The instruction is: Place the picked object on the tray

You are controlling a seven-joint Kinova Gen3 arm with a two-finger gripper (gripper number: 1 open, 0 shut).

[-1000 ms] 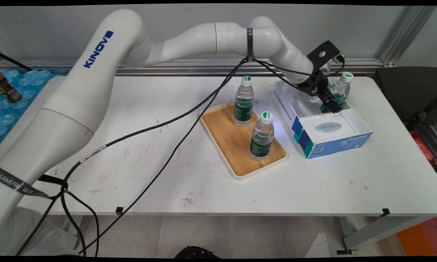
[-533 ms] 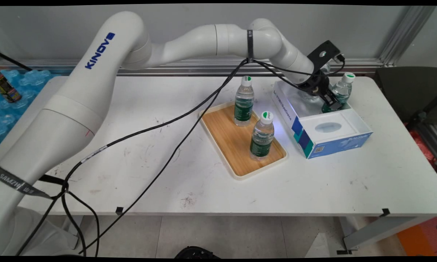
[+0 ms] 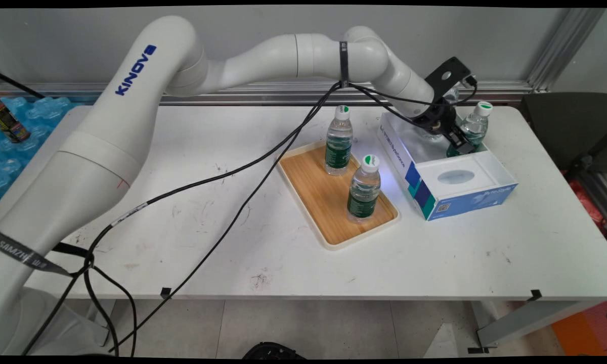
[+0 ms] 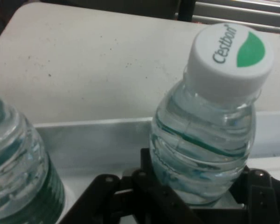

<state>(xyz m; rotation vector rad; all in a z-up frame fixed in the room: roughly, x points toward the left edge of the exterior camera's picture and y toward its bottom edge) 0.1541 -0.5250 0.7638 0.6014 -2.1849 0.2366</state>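
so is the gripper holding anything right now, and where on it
The gripper is shut on a water bottle in the blue and white box. The hold is on the bottle's lower body, well below the white cap.

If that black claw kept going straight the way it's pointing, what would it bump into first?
Most likely the water bottle standing in the blue-and-white box: the gripper points right at it, with the body already between its fingers.

A: What colour is the gripper [image 3: 459,141]?
B: Black; the bottle [image 4: 206,126] in it is clear with a green label and a white cap bearing a green leaf.
A: And the box [image 3: 447,184]?
B: White with blue and teal blocks; the tray [image 3: 334,194] is wood-grained, cream-rimmed, on a white table [image 3: 283,253]
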